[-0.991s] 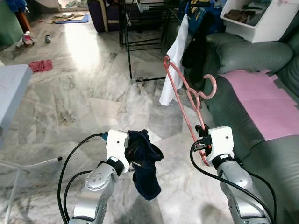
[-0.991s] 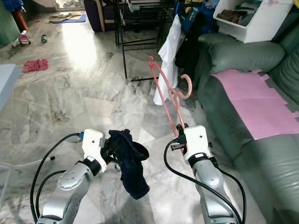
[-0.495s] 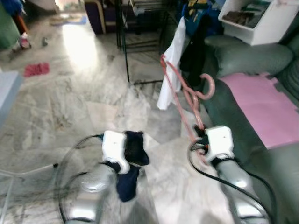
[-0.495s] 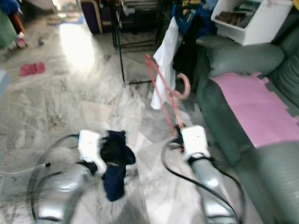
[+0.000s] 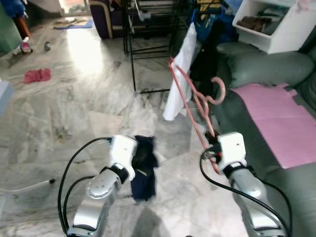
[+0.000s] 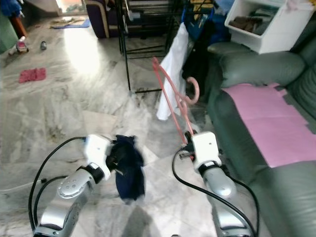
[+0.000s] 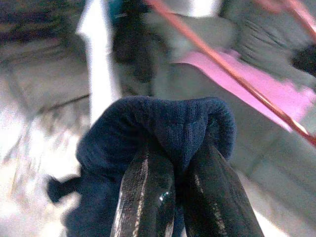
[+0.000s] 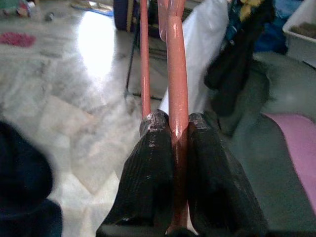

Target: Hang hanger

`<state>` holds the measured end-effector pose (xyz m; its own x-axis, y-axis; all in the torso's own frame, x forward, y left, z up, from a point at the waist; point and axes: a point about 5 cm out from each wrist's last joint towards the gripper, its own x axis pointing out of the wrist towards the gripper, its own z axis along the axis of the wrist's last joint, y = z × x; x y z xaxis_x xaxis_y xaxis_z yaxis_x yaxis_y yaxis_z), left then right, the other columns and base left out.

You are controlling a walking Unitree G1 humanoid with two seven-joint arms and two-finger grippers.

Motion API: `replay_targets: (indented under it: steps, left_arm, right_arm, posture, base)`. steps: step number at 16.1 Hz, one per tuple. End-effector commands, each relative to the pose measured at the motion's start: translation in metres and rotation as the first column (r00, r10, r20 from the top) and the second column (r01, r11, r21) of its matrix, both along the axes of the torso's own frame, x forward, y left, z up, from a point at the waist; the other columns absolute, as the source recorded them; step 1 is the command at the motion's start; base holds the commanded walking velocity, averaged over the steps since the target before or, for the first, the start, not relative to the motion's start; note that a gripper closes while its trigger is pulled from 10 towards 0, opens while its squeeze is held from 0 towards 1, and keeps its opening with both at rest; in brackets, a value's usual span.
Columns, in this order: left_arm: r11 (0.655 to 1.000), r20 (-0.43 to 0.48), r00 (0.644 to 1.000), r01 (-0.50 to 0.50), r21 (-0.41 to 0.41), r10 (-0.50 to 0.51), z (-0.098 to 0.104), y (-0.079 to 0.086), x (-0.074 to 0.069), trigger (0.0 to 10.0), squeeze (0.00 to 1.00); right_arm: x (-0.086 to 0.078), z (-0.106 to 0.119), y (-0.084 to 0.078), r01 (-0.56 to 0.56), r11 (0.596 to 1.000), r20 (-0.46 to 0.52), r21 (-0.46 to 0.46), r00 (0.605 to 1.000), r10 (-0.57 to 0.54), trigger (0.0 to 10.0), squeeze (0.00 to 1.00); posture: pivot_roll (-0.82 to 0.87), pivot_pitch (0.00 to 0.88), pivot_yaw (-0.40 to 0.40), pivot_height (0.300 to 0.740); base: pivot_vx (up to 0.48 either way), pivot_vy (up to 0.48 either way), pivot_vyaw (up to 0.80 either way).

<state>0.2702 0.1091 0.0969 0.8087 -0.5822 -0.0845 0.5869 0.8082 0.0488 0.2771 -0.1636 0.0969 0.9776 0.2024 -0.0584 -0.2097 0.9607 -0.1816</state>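
A pink plastic hanger [image 5: 195,101] stands up from my right gripper [image 5: 213,144], which is shut on one of its bars; the wrist view shows the bar [image 8: 177,98] pinched between the two black fingers [image 8: 148,187]. The hook [image 5: 220,90] points toward the sofa. My left gripper [image 5: 139,163] is shut on a dark navy garment [image 5: 144,168] that hangs below it; in the wrist view the cloth [image 7: 163,128] bunches over the fingertips [image 7: 148,197]. Ahead stands a black clothes rack [image 5: 133,44] with a white garment [image 5: 180,69] and a dark one [image 5: 205,49] hanging on it.
A grey-green sofa [image 5: 266,64] with a pink mat [image 5: 274,113] runs along the right. A white box [image 5: 276,22] sits on it at the back. Marble floor [image 5: 74,98] stretches left, with a red cloth [image 5: 37,75] and shoes [image 5: 24,45] lying far off.
The camera has shifted forward toward the rack. The navy garment has swung and now hangs narrower under the left gripper. The hanger stays held upright in the right gripper.
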Motion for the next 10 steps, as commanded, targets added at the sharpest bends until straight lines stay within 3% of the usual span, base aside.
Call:
replay_targets:
  steps: [1, 5, 7, 10]
  left_arm:
    - [0.998, 0.077, 0.997, 0.024, 0.063, -0.028, 0.011, 0.011, 0.008, 10.0, 0.0]
    - [0.994, 0.11, 0.993, -0.04, 0.106, 0.028, 0.025, 0.037, 0.033, 10.0, 0.0]
    - [0.997, 0.117, 0.993, -0.002, 0.079, -0.007, 0.027, 0.036, 0.035, 10.0, 0.0]
    - [0.998, 0.106, 0.994, -0.002, 0.062, -0.004, 0.022, 0.029, 0.033, 10.0, 0.0]
  right_arm:
    - [0.002, 0.01, 0.002, -0.023, 1.0, 0.023, 0.014, 0.999, 0.023, 10.0, 0.0]
    - [0.009, 0.011, -0.006, 0.013, 1.0, 0.012, 0.02, 1.0, -0.013, 10.0, 0.0]
    - [0.008, 0.013, -0.002, 0.008, 1.0, 0.024, 0.02, 1.0, -0.008, 10.0, 0.0]
    - [0.006, 0.012, 0.002, -0.013, 1.0, 0.027, 0.018, 1.0, 0.012, 10.0, 0.0]
  posture:
    - [0.02, 0.071, -0.044, 0.74]
    - [0.02, 0.06, -0.031, 0.74]
    - [0.02, 0.058, -0.033, 0.74]
    - [0.02, 0.057, -0.039, 0.74]
  base:
    - [0.0, 0.0, 0.0]
    - [0.0, 0.0, 0.0]
    - [0.0, 0.0, -0.64]
    - [0.0, 0.301, -0.62]
